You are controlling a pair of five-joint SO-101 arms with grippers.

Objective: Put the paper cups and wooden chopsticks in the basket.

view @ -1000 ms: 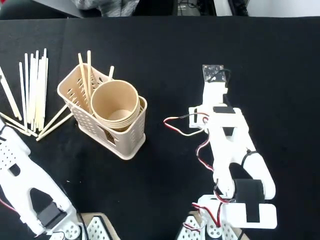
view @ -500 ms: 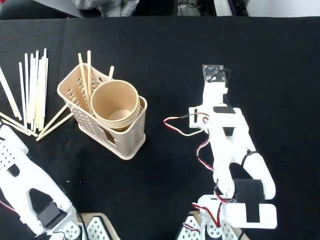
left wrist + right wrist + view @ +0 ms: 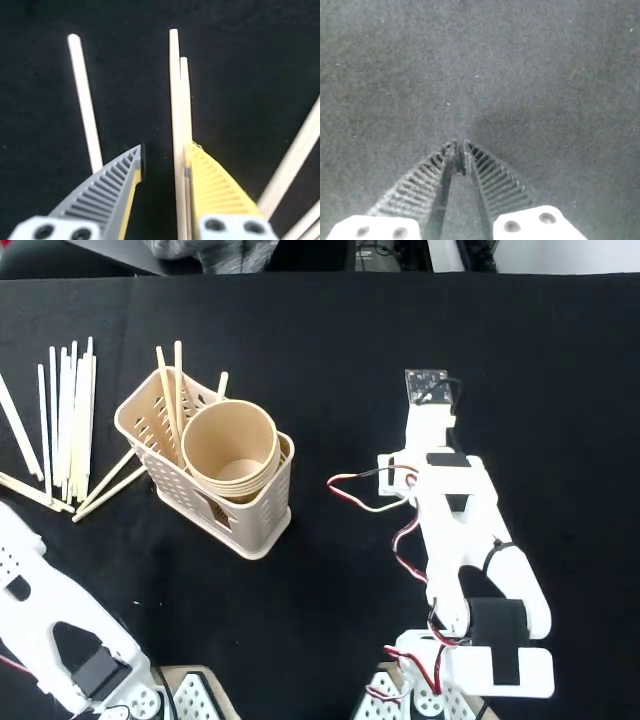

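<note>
Left wrist view: the left gripper [image 3: 166,152] is half open; two chopsticks [image 3: 175,100] lie between its jaws, against the yellow one, their length along it. In the high view, loose chopsticks [image 3: 72,410] lie left of the basket [image 3: 255,525], mostly pointing away from the arms. Cups [image 3: 230,445] stand upright in it. The right gripper [image 3: 460,150] is closed on nothing.

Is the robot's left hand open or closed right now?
Open. The left hand shows a dark gap between its fingers; two chopsticks lie alongside the yellow finger, not clamped.
</note>
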